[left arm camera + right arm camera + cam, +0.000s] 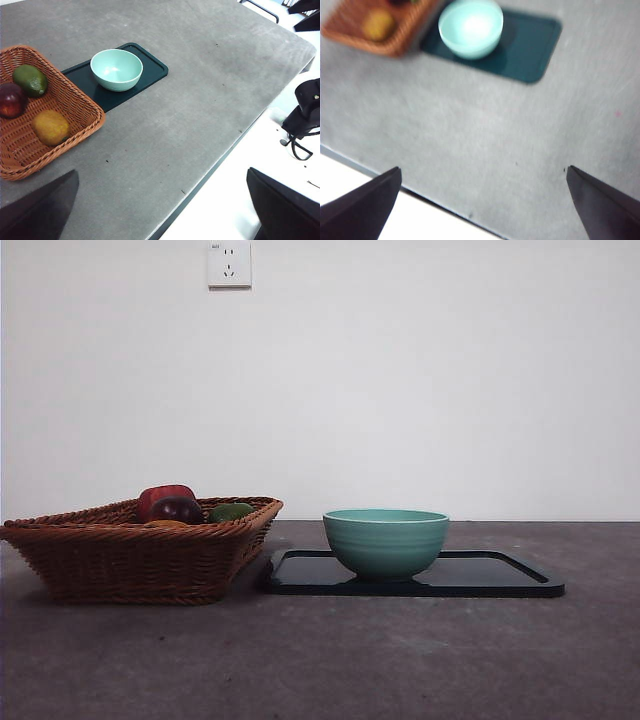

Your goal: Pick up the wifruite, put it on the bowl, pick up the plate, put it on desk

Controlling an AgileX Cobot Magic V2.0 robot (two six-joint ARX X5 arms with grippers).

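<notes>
Lying on its side in the brown wicker basket (30,135), the wifruite (50,127) has its long axis roughly level with the basket floor, apart from the red apple (12,99) and the green fruit (30,80). Bowl (116,69) sits upright, mouth up and empty, near the middle of the dark tray (150,70), which lies just beside the basket. Left gripper (160,220) hangs high above the desk (200,100), jaws spread wide and holding nothing, with basket and bowl well ahead of it. Right gripper (482,210) likewise wide and empty, near the desk's front edge; view blurred. Desk matte, mottled grey. Pale wall behind carries a socket (229,265). Broad bare tabletop lies between both grippers and the tray.
</notes>
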